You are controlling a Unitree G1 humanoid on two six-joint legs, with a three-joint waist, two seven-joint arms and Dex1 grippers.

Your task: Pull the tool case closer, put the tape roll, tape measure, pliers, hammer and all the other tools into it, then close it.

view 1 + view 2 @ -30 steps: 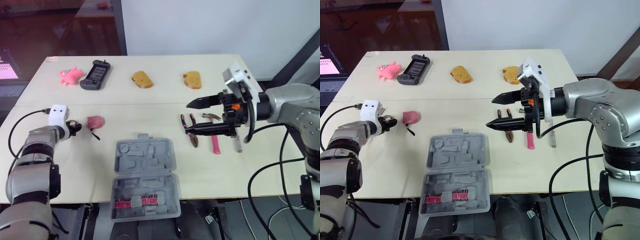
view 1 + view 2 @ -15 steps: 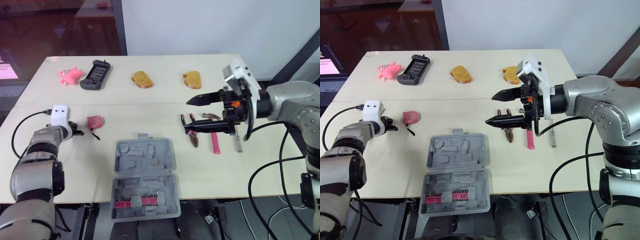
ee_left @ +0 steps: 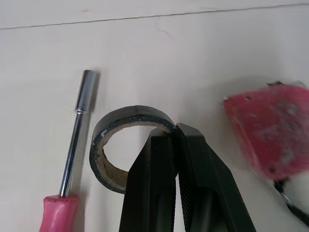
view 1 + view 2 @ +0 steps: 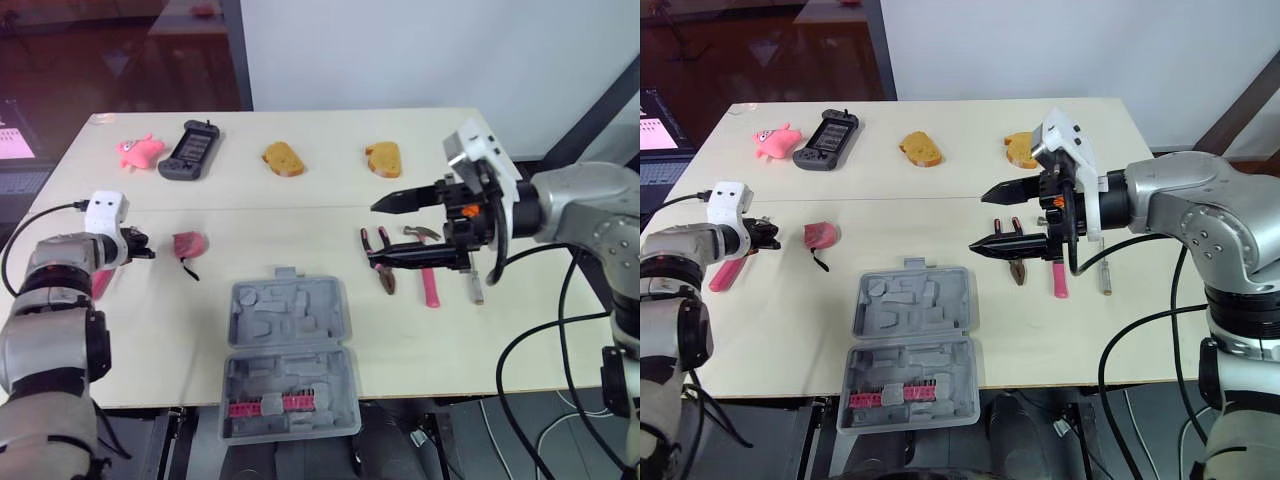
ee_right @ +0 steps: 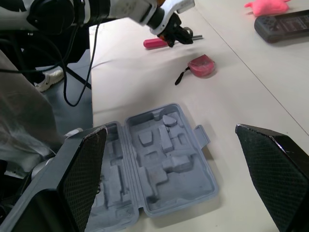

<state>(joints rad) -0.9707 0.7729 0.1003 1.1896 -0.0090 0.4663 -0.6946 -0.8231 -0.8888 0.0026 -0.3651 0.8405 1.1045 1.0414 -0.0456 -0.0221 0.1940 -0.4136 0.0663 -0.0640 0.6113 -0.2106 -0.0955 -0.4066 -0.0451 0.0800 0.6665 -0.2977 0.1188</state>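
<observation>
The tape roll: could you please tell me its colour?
The tape roll is black with a tan core; clearest in the left wrist view.

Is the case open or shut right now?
Open: the case lies spread flat, both moulded halves facing up, pink bits showing in the near half.

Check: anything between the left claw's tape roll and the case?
Only the red tape measure lies between the left claw, shut on the tape roll, and the tool case; a lifted carry likely clears it.
</observation>
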